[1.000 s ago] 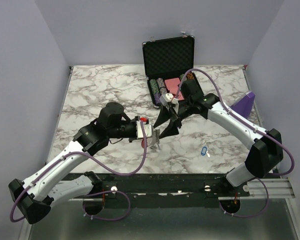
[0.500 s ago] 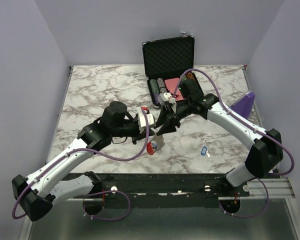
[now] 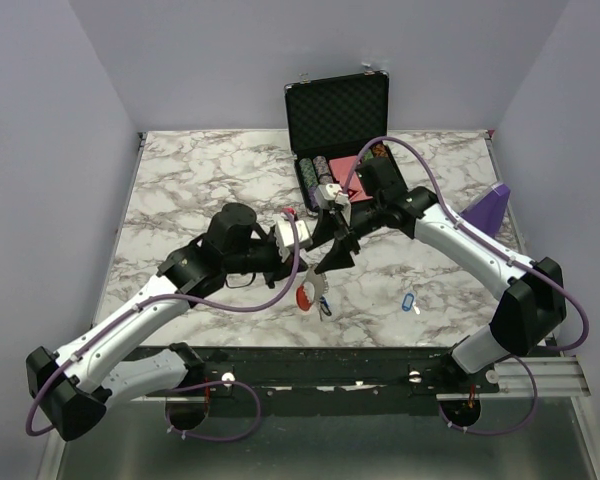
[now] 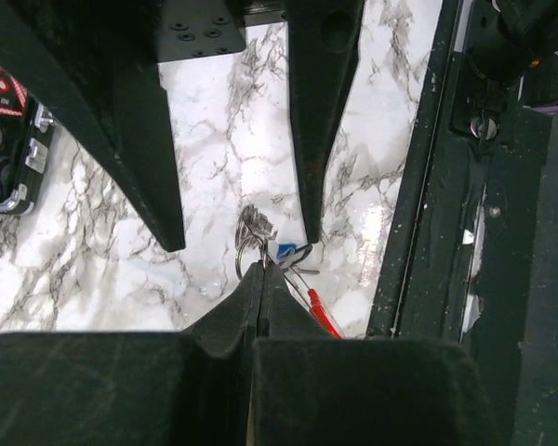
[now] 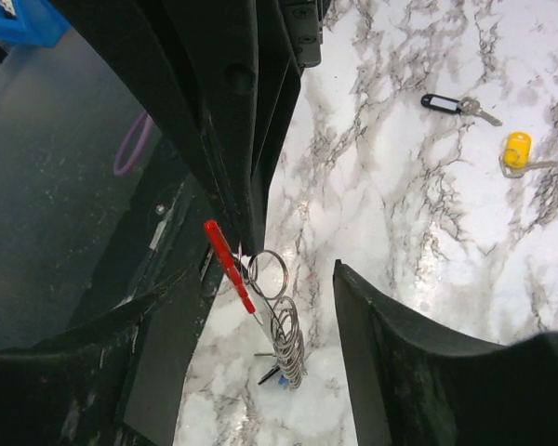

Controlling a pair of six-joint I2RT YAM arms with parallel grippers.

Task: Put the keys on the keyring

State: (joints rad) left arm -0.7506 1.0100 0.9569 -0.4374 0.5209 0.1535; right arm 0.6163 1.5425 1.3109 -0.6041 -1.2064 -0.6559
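Red-silver keyring (image 3: 305,293) hangs above table (image 3: 200,180); blue-tagged key (image 3: 325,304) beside it; light-blue-tagged key (image 3: 410,302) lies apart, rightward.

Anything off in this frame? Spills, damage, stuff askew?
Nothing is spilled or damaged. The keyring hangs askew from the shut left gripper, with bunched keys on it, between the right gripper's open jaws. Three keys lie loose on the marble: a blue-tagged key near the front edge, a yellow-tagged key and a dark-tagged key.
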